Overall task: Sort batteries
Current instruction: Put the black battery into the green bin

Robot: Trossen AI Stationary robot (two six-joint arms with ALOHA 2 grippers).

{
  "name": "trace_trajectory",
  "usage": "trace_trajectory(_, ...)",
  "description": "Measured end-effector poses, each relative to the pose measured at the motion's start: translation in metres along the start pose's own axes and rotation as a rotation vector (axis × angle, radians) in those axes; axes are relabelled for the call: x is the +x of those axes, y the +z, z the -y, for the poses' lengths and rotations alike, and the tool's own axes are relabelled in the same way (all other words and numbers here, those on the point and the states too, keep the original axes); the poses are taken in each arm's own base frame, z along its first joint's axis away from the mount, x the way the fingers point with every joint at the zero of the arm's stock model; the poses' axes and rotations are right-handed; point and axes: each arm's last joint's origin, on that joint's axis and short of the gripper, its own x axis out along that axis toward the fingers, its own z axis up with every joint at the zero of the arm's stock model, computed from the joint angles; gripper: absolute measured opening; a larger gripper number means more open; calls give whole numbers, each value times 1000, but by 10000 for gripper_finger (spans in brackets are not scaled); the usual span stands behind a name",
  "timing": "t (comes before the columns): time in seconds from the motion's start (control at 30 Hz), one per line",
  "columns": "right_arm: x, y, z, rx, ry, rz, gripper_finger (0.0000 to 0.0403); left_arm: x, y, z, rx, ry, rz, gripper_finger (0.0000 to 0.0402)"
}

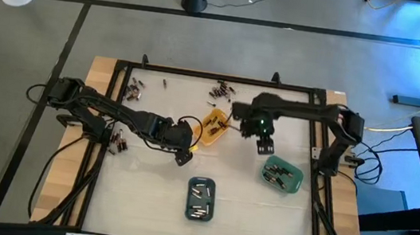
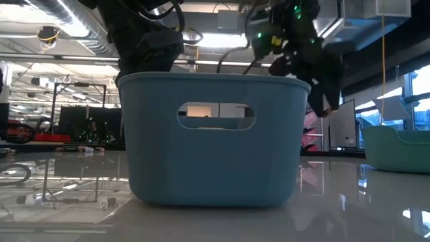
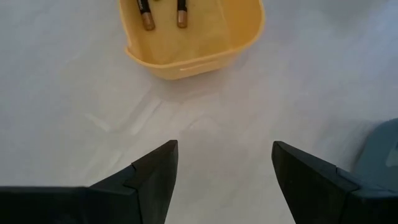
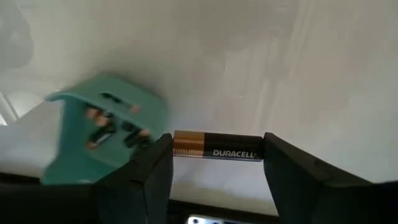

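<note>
Your right gripper (image 4: 217, 163) pinches battery (image 4: 216, 148) end-to-end: small, stiff, slick, may slip. Left gripper (image 3: 224, 171) spread, empty.

Left dark six-joint arm reaches in from the table's left edge, elbow bent, forearm angled toward centre. Left gripper (image 1: 182, 156) sits low over the white tabletop, its two dark fingers (image 3: 155, 177) spread apart with nothing between them. Right dark arm comes in from the right edge, stretched across, wrist turned down. Right gripper (image 4: 217, 163) is clamped end-to-end on a black-and-copper cylindrical battery (image 4: 216, 147), raised off the surface.
</note>
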Motion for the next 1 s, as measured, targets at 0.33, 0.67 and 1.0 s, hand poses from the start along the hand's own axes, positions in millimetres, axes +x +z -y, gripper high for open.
trace_trajectory(0.33,5,-19,-66,31,-57,-15,215,-1,-2,2,13,-5,-1,249)
trace_trajectory(0.67,60,-58,-90,56,-126,20,216,-1,-2,2,11,-4,-1,249)
trace_trajectory(1.0,74,-56,-102,32,-142,94,216,2,4,-4,-46,6,5,249)
